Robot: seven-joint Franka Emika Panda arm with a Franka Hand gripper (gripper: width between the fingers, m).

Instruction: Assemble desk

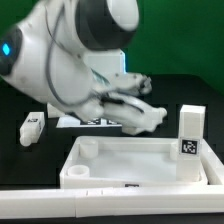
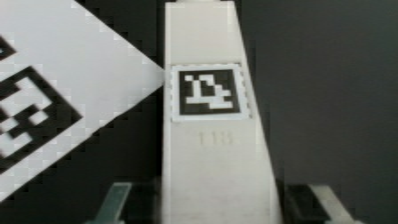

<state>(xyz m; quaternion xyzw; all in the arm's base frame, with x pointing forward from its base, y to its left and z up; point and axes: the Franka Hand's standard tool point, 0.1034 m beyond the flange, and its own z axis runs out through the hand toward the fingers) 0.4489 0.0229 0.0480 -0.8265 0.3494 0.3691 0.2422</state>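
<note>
Btwn pincer (image 2: 212,204) jaws: desk leg (image 2: 210,55)

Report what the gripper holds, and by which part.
The gripper clamps a tagged desk leg, a finger against each long side.

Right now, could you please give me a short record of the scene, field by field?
desk top: lies flat in the foreground of the exterior view, rim up
upright leg: stands at the top's near corner, exterior view's right, tag showing
lying leg: lies flat on the exterior view's left, apart from the top
leg under wrist: lies lengthwise between the fingers, tag up
fingers: closed on that leg, one on each side
marker board: beside that leg
</note>
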